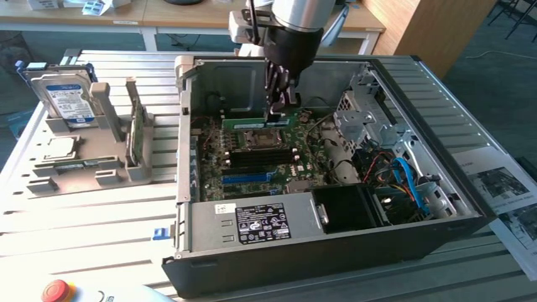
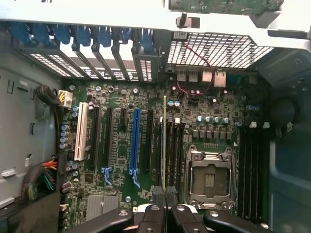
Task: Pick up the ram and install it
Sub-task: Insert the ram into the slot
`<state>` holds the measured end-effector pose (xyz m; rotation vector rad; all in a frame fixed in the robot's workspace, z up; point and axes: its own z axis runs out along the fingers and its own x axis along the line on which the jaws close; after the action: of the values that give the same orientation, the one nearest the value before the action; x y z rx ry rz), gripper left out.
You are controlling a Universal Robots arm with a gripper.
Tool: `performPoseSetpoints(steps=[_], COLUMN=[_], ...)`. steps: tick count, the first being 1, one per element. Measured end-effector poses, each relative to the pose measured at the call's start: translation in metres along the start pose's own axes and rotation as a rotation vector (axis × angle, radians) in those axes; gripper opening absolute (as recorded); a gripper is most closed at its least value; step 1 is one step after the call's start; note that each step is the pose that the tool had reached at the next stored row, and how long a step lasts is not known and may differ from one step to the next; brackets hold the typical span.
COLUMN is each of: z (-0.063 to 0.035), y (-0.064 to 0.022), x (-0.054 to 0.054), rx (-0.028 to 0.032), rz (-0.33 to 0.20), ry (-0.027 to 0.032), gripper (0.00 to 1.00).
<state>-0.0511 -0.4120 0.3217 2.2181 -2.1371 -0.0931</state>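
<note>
Here the gripper (image 1: 281,111) reaches down into the open black metal computer case (image 1: 353,255). Its two dark fingers (image 2: 158,195) are closed on the ram (image 2: 164,141), a long, thin green stick, which the wrist view shows on edge as a narrow pale line. In the exterior view the ram (image 1: 256,124) lies level under the fingertips, low over the green motherboard (image 1: 268,165). It is just beside the square metal processor socket (image 2: 210,175) and along the narrow black memory slots (image 2: 176,145). It does not yet sit in a slot. On the ribbed grey table, at the exterior view's left, a grey plastic holder (image 1: 109,170) carries a silver hard drive (image 1: 69,99) with a blue and white label.
</note>
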Motion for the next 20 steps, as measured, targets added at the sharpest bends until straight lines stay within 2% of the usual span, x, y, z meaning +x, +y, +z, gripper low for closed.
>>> performPoseSetpoints(steps=[20], z=[0.0344], y=[-0.0029], x=[0.0], rx=[0.0001], rz=[0.0], ry=[-0.0002], gripper=[0.11])
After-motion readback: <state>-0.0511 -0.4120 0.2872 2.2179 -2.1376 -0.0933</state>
